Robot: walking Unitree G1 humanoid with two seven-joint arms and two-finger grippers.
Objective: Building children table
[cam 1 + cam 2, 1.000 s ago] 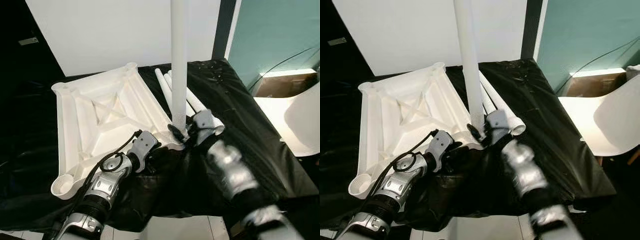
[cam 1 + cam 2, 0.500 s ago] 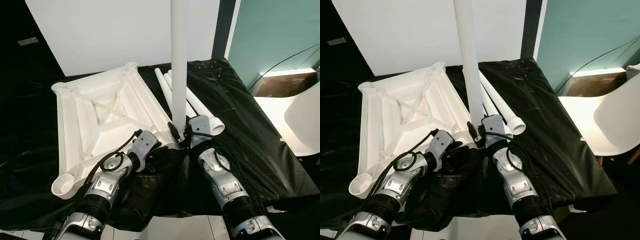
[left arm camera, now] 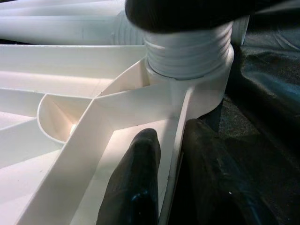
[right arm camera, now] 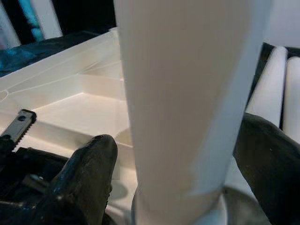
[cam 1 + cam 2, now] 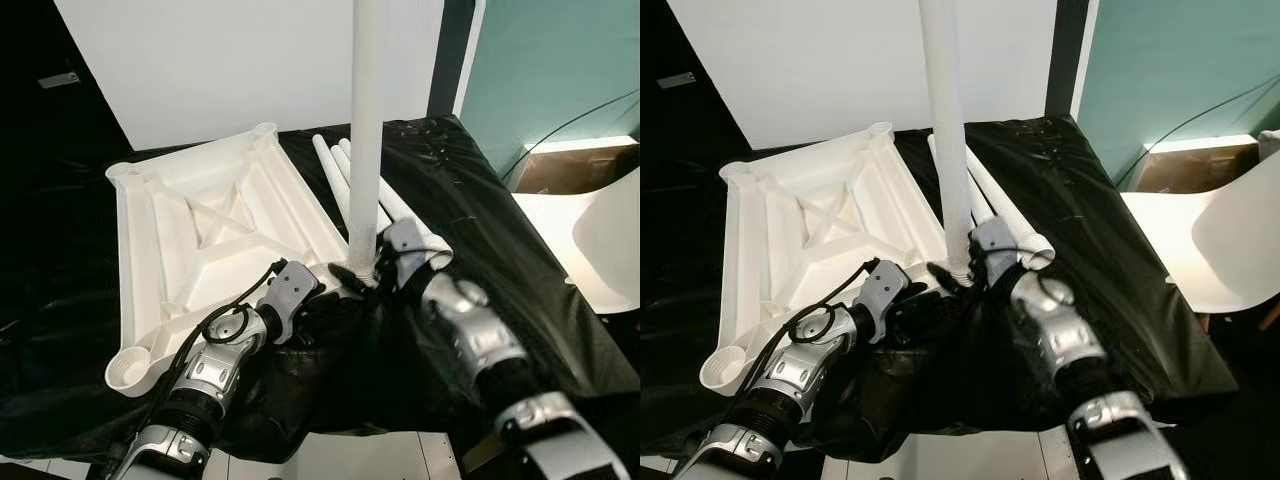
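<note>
The white table top [image 5: 200,220] lies upside down on a black-covered surface. One white leg [image 5: 367,130] stands upright in the socket at its near right corner. My right gripper [image 5: 365,272] is open around the base of this leg, one finger on each side [image 4: 89,173]. My left gripper [image 5: 325,288] is shut on the table top's rim beside that corner. The left wrist view shows the rim wall between its fingers [image 3: 140,159] and the leg's threaded end in the socket [image 3: 187,61]. Loose white legs [image 5: 405,212] lie behind the corner.
The black cover [image 5: 480,200] drapes over the surface's edges. A white chair [image 5: 1230,240] stands to the right, with a cardboard box [image 5: 570,165] beyond it. A white board [image 5: 220,60] leans at the back.
My right forearm has swung out to the right while its gripper stays at the leg's base. The left arm keeps its hold on the rim.
</note>
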